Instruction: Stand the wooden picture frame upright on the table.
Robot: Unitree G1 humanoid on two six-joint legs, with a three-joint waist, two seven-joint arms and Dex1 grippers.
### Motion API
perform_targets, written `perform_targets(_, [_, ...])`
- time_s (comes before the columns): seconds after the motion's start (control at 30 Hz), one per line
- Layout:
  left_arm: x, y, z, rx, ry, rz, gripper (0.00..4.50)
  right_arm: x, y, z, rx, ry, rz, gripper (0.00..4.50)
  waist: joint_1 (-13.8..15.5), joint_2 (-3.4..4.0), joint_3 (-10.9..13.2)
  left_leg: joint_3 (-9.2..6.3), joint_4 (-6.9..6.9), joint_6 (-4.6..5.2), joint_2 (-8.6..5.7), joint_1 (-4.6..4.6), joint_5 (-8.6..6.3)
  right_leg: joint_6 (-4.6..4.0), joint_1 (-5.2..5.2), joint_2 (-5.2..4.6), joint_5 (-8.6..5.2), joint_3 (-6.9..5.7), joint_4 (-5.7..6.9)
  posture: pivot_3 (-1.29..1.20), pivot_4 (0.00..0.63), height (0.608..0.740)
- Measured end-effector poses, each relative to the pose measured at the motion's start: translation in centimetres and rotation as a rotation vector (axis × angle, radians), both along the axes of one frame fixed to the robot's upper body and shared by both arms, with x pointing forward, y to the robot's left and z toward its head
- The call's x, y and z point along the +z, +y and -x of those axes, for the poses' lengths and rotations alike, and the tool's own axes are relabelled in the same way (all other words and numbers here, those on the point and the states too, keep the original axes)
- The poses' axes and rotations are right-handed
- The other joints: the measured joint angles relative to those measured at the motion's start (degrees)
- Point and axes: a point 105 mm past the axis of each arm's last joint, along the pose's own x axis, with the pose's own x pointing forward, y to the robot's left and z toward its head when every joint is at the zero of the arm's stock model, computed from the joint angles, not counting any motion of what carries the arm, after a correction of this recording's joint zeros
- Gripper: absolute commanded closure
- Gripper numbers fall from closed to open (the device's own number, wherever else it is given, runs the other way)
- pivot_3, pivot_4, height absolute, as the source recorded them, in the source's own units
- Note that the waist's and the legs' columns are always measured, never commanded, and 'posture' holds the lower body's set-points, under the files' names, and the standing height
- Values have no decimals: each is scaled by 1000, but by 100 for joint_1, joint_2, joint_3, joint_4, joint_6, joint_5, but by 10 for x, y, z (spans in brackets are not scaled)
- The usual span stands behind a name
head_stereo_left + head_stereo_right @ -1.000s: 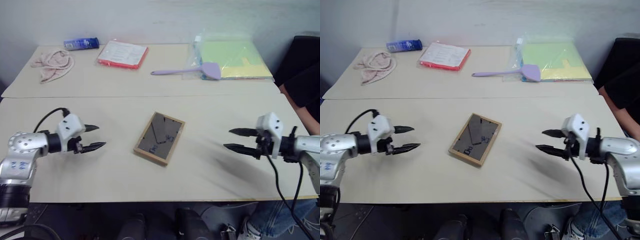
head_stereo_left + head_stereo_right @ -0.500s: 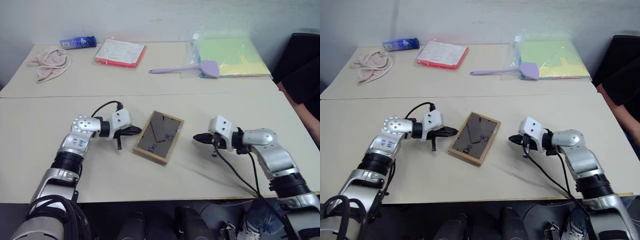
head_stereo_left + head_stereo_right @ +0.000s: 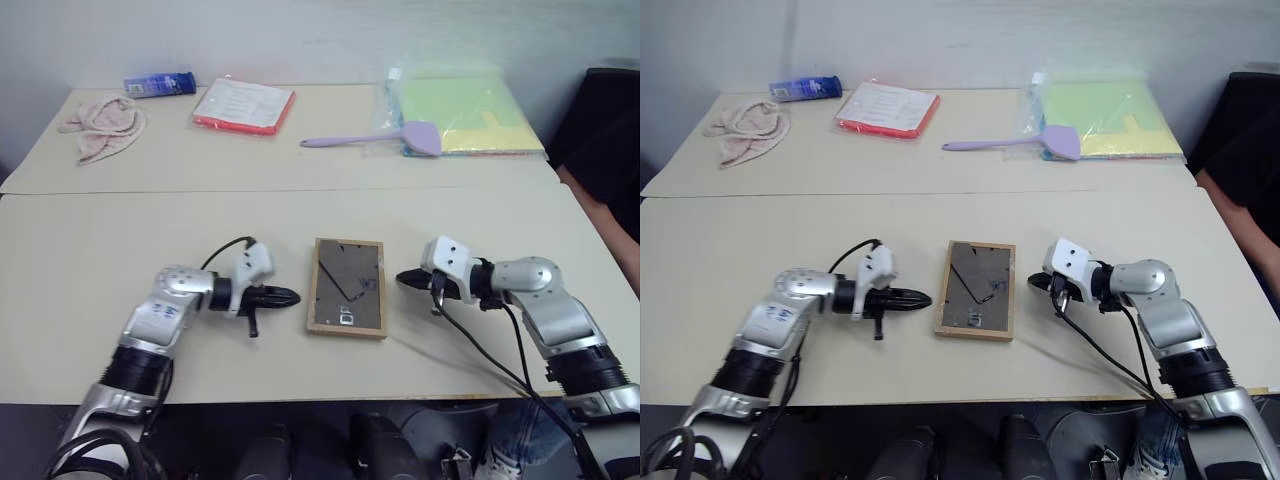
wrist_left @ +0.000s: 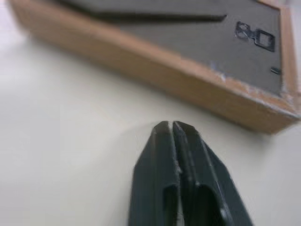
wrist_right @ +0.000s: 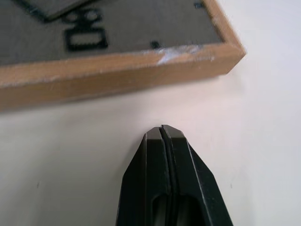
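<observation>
The wooden picture frame [image 3: 347,286] lies flat on the table [image 3: 90,250], its dark grey back and stand flap facing up, near the front middle. My left gripper [image 3: 292,297] is shut, its tip low over the table just left of the frame's left edge, a small gap away. On the other side my right gripper [image 3: 401,279] is shut too, pointing at the frame's right edge from close by. In the left wrist view the shut fingers [image 4: 170,155] face the light-wood edge [image 4: 155,70]. The right wrist view shows shut fingers [image 5: 164,160] just short of the frame's edge [image 5: 207,52].
Along the far side of the table lie a pink cloth [image 3: 100,122], a blue tube [image 3: 160,83], a red-edged packet [image 3: 245,105], a lilac spatula [image 3: 380,140] and a clear bag of green and yellow sheets [image 3: 465,115]. A person in dark clothes [image 3: 605,150] sits at the right.
Both grippers have shut and closed in on the frame from either side. The frame has turned from its slanted lie to nearly square with the table edge.
</observation>
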Motion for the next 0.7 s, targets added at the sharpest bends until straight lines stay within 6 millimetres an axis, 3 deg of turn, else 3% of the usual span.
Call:
perform_targets(0.17, [7, 14, 16, 154, 357, 148, 1970, -5, 3, 22, 108, 6, 69, 4500, 1, 0, 0, -3, 4, 1, 0, 4, -1, 1, 8, 0, 0, 1, 0, 0, 150, 740])
perform_targets(0.33, [13, 7, 19, 221, 521, 185, 440, -7, 15, 26, 158, -21, 92, 4500, 28, -1, 0, -8, 8, 0, -7, 17, -2, 1, 23, -5, 0, -1, -1, 0, 150, 740])
perform_targets(0.7, [10, -52, 11, 158, 598, 198, 440, -10, 30, 21, 190, -83, 113, 4500, 70, -6, -32, -8, 10, -3, -14, 36, -3, 1, 37, -9, 0, -1, -9, 0, 150, 740])
